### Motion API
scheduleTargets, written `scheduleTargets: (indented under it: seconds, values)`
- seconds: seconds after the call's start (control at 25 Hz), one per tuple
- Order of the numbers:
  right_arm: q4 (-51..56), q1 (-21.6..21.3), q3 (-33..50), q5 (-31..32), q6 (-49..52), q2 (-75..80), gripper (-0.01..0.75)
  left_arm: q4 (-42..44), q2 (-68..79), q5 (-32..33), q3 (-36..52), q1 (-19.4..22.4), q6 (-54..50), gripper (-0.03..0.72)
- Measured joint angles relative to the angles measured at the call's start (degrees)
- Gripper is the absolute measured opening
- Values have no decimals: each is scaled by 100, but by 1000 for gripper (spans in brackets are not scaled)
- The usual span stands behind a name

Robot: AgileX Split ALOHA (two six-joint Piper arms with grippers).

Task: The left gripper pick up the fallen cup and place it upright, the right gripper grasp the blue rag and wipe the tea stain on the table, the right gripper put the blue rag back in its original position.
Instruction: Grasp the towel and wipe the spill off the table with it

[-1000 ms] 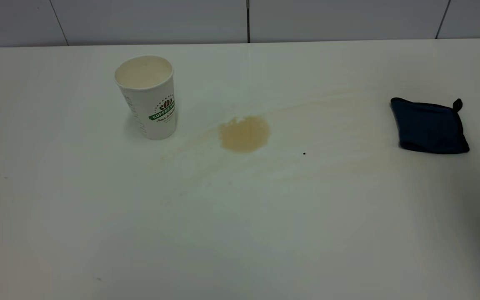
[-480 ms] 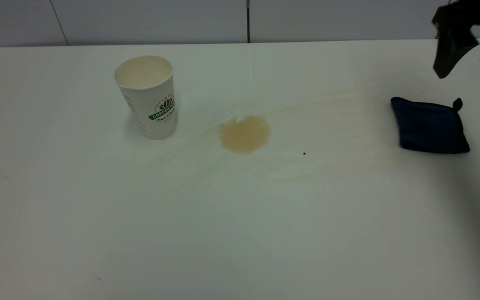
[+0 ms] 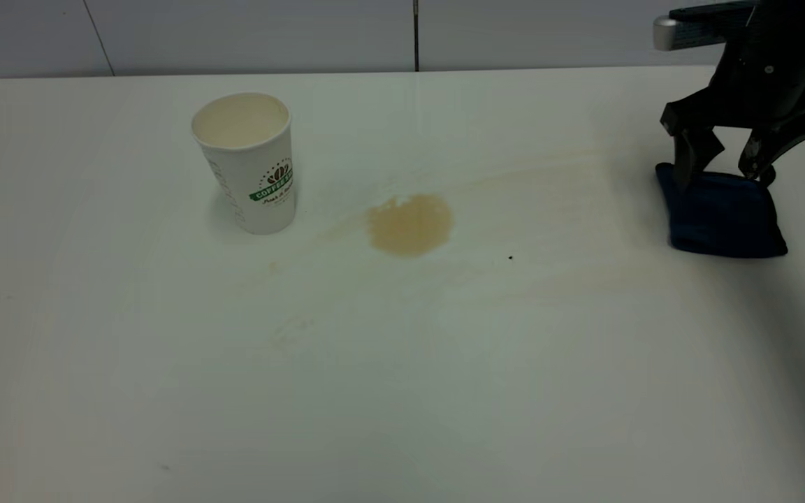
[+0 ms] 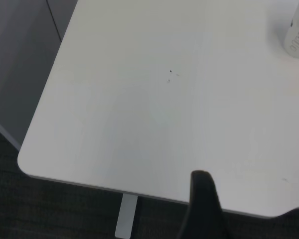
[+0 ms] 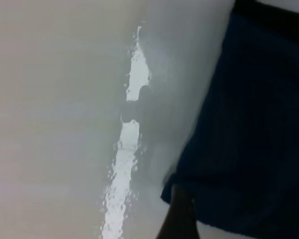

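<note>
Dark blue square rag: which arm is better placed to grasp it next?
Right. The right gripper hangs open directly over the dark blue square rag, fingers astride its far edge. The left gripper is parked off the table's near-left corner.

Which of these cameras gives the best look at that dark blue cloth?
The exterior view: the blue rag lies flat near the table's right edge, with the right gripper and its open jaws at its far edge. The right wrist view shows only a close-up part; the left wrist view misses it.
</note>
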Motion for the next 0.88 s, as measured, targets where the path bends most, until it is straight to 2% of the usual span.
scheduleTargets:
  seconds: [0.2,0.44,0.56,0.72,0.88]
  values:
    - [-47,-135,-342,-13,42,423,718,0,0,0,0,0,0,564]
    - [-83,-286,-384,-113,42,621,708,0,0,0,0,0,0,564]
    - [-83,-286,-384,-126,42,749,674,0,0,0,0,0,0,564]
    - [1,-286,-388,-142,42,776,526,0,0,0,0,0,0,564]
    - [204,-286,-388,-172,42,776,254,0,0,0,0,0,0,564]
